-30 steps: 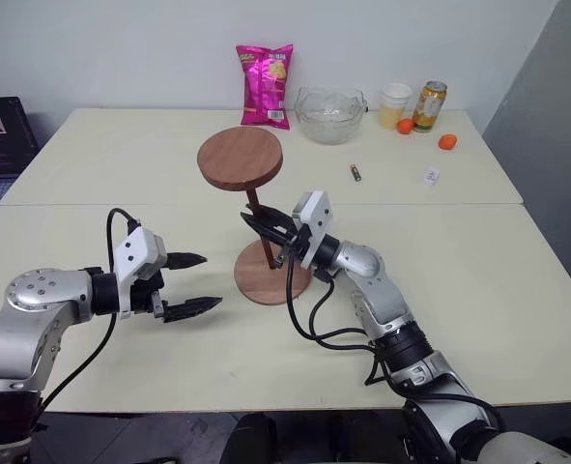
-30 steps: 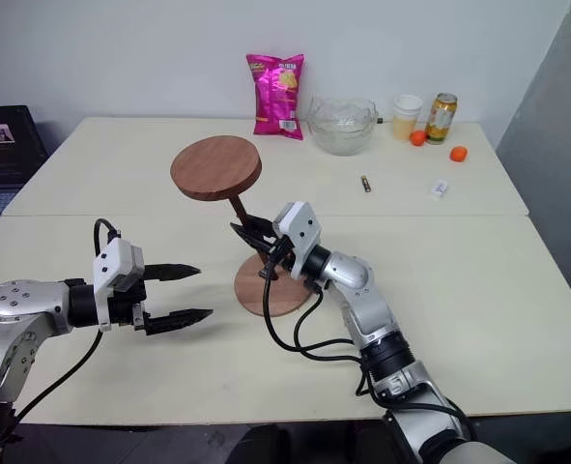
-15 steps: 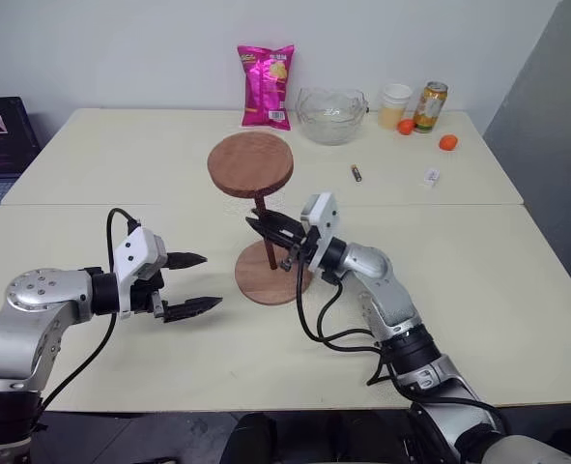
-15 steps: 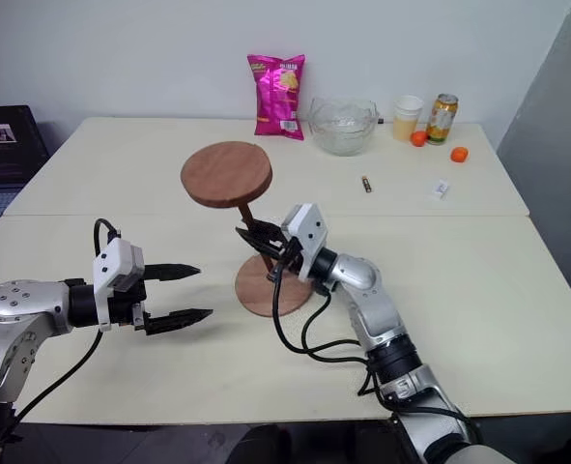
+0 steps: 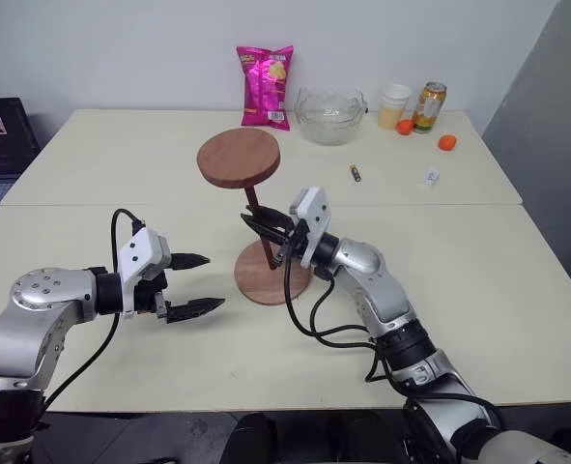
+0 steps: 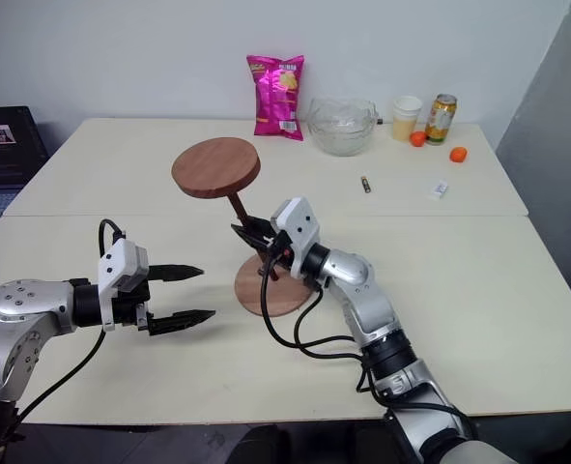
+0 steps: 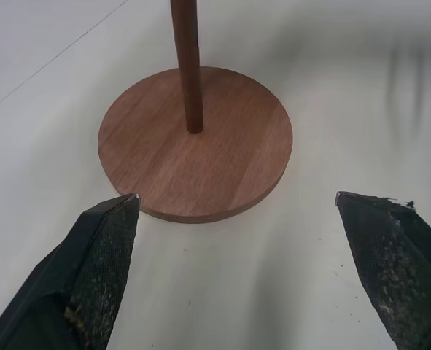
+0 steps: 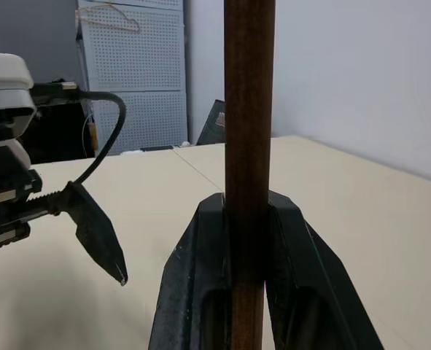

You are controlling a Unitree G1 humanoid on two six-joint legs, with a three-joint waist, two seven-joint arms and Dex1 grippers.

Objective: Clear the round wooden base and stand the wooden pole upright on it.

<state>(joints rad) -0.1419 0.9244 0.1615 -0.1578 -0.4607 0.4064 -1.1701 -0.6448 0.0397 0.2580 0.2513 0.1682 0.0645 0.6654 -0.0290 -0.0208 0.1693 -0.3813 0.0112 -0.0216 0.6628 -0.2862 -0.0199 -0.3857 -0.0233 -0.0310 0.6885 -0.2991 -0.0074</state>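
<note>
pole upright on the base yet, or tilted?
Tilted. The pole leans left from its foot at the centre of the base, disc end up, and the right tool is shut on it.

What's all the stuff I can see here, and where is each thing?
round wooden base: 1, reddish-brown, near table, centre.
wooden pole: 1, dark brown, disc end up, foot on the base's centre, leaning.
tables: 2, cream, pushed together.
crisp bag: 1, pink, far edge.
glass bowl: 1, clear, beside the bag.
cup: 1, pale, far right.
can: 1, gold, beside the cup.
oranges: 2, orange, near the can.
battery: 1, small, mid-table.
left gripper: 1, black, open, left of the base.
right gripper: 1, black, shut on the pole.
</note>
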